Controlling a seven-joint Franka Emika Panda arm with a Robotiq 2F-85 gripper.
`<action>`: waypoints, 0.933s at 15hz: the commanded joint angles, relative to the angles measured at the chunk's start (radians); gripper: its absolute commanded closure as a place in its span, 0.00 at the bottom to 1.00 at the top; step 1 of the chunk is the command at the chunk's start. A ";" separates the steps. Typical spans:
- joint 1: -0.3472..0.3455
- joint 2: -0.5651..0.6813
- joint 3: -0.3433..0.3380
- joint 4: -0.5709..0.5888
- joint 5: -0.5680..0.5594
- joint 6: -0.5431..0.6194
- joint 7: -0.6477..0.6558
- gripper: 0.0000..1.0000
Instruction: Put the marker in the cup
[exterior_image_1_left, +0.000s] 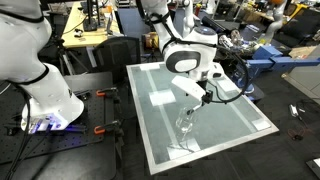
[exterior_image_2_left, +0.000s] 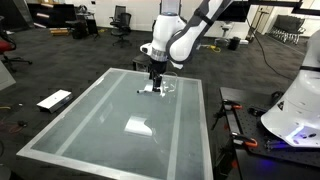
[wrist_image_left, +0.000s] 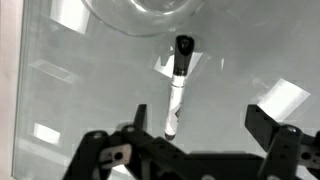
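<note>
The marker has a black cap and a white barrel and lies on the glassy table top. In the wrist view its cap end points at the clear cup, whose round rim shows at the top edge. My gripper is open. Its two dark fingers stand wide apart just above the marker's lower end, with the marker nearer one finger and untouched. In both exterior views the gripper hangs low over the table. The cup shows faintly beside it. A small pale streak under the gripper is the marker.
The grey table has a pale border and bright glare patches. My own white robot base and red clamps stand beside it. Desks, chairs and cables surround it. A white board lies on the floor.
</note>
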 joint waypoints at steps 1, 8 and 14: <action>-0.047 0.049 0.039 0.073 -0.011 -0.040 -0.001 0.00; -0.088 0.129 0.082 0.188 -0.001 -0.126 -0.025 0.00; -0.099 0.166 0.098 0.243 0.004 -0.183 -0.035 0.46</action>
